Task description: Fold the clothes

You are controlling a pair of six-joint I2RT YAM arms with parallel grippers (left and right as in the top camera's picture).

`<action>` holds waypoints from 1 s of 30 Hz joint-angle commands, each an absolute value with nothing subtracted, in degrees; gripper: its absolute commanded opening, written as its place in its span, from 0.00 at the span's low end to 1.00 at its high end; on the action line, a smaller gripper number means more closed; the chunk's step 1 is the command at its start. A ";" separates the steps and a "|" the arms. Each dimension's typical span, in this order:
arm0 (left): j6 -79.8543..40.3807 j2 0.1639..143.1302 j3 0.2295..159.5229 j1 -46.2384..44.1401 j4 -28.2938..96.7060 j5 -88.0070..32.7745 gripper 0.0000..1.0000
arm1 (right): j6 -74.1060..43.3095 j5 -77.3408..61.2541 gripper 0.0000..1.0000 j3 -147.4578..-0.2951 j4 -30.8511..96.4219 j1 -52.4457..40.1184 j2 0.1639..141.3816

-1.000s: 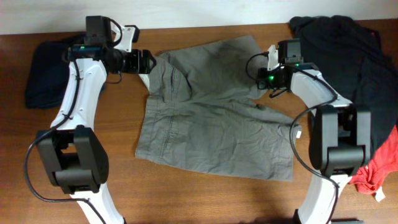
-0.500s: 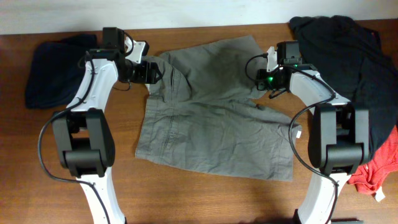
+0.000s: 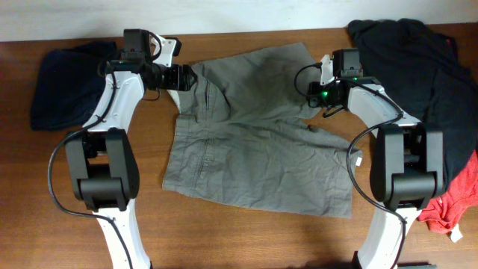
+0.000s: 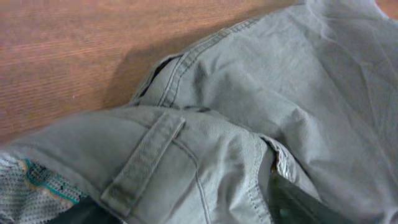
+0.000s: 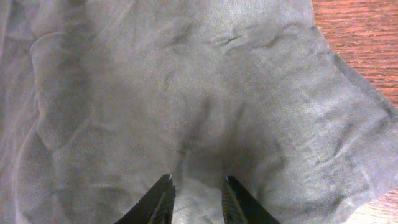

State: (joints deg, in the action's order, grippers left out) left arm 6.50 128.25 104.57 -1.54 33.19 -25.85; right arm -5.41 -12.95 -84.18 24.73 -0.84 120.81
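The clothes, grey-olive shorts (image 3: 254, 142), lie spread flat mid-table with the waistband to the left. My left gripper (image 3: 187, 76) is at the waistband's far corner. In the left wrist view that waistband (image 4: 249, 93) with its belt loop (image 4: 143, 162) bulges up close, and the gripper (image 4: 186, 210) is open just above the cloth. My right gripper (image 3: 317, 96) sits on the far leg's hem side. Seen from the right wrist it (image 5: 198, 182) is narrowly open, tips pressed on the fabric (image 5: 155, 81) with a small ridge between them.
A dark navy garment (image 3: 63, 86) lies at the back left. A black clothes pile (image 3: 426, 60) fills the back right, with a red garment (image 3: 455, 198) below it. Bare wooden table (image 3: 246, 239) runs along the front edge.
My left gripper has shifted right over the waistband corner and its jaws have narrowed. The right arm has stayed put, its jaws slightly narrower. The shorts lie as before.
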 commanded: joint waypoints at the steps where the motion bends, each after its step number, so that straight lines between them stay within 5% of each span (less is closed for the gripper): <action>1: 5.98 130.37 105.10 -1.74 31.88 -27.24 0.43 | -4.73 -12.78 0.14 -84.33 23.73 -1.21 121.08; 4: 5.21 130.96 105.10 -1.72 30.35 -27.20 0.04 | -4.73 -12.56 0.05 -84.33 22.37 -1.10 121.89; 5: 5.21 130.96 105.10 -1.67 30.00 -27.00 0.01 | -4.71 -12.53 0.05 -84.33 22.06 -1.08 122.04; 22: 0.67 130.91 110.96 3.42 30.22 -27.92 0.01 | -4.75 -7.64 0.04 -84.33 14.15 -1.02 124.14; 30: 6.50 130.91 115.42 3.81 42.41 -27.57 0.01 | -4.93 -6.81 0.04 -84.31 14.13 -0.23 124.25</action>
